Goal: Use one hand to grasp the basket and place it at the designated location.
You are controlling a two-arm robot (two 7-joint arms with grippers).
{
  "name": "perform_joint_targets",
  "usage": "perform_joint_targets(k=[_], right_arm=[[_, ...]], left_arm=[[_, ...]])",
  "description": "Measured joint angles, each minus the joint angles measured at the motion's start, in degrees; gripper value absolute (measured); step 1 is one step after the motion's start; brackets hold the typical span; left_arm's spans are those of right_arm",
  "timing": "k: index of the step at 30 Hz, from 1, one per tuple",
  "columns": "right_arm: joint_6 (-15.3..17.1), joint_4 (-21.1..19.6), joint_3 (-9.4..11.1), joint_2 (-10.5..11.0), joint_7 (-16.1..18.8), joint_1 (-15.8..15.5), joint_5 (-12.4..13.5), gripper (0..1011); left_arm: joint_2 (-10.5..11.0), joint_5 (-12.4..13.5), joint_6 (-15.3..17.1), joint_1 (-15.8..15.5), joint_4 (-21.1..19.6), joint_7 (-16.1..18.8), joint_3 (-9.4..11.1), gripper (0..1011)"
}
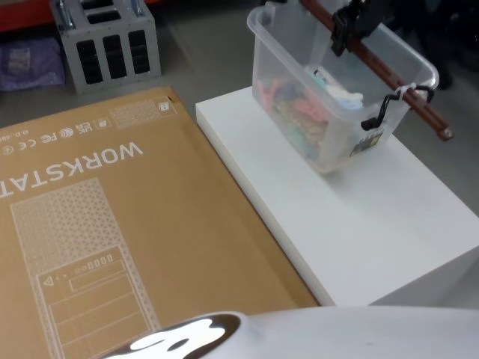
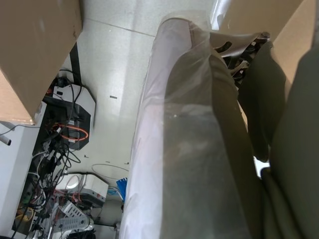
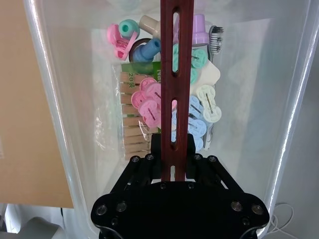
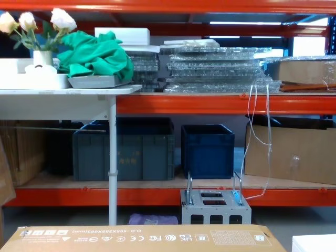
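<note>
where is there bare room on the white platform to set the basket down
The near half of the white platform, between the basket and its front edge, is bare. The flat cardboard box to its left is bare too. Crowded: the far end, where the right hand holds the tilted basket by its handle.

Bright, even overhead light; glare streaks the basket (image 3: 55, 109) walls; soft shadows

Translucent glossy plastic basket (image 1: 266, 61), matt white platform (image 1: 359, 224), matt cardboard box (image 1: 150, 224)
</note>
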Motion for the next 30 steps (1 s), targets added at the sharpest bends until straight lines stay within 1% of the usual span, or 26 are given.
perform_joint_targets(k=[4, 5, 11, 17, 22, 30], right_arm=[[0.15, -3.03, 0.73, 1.45, 0.32, 0.45, 0.24, 237], [0.19, -4.32, 1.03, 2.03, 0.41, 0.62, 0.27, 237], [0.11, -8.58, 1.94, 3.34, 0.84, 1.43, 0.37, 237], [-0.63, -12.36, 2.25, 3.46, 1.28, 2.26, 0.29, 235], [-1.76, -15.81, 2.27, 2.91, 1.89, 2.85, 0.72, 237], [-2.75, -22.5, 1.33, 2.3, 1.98, 3.57, 1.06, 237]], left_arm=[[0.0, 0.0, 0.0, 0.0, 0.0, 0.0, 0.0, 0], [0.0, 0.0, 0.0, 0.0, 0.0, 0.0, 0.0, 0], [0.0, 0.0, 0.0, 0.0, 0.0, 0.0, 0.0, 0], [0.0, 0.0, 0.0, 0.0, 0.0, 0.0, 0.0, 0], [0.0, 0.0, 0.0, 0.0, 0.0, 0.0, 0.0, 0], [0.0, 0.0, 0.0, 0.0, 0.0, 0.0, 0.0, 0]])
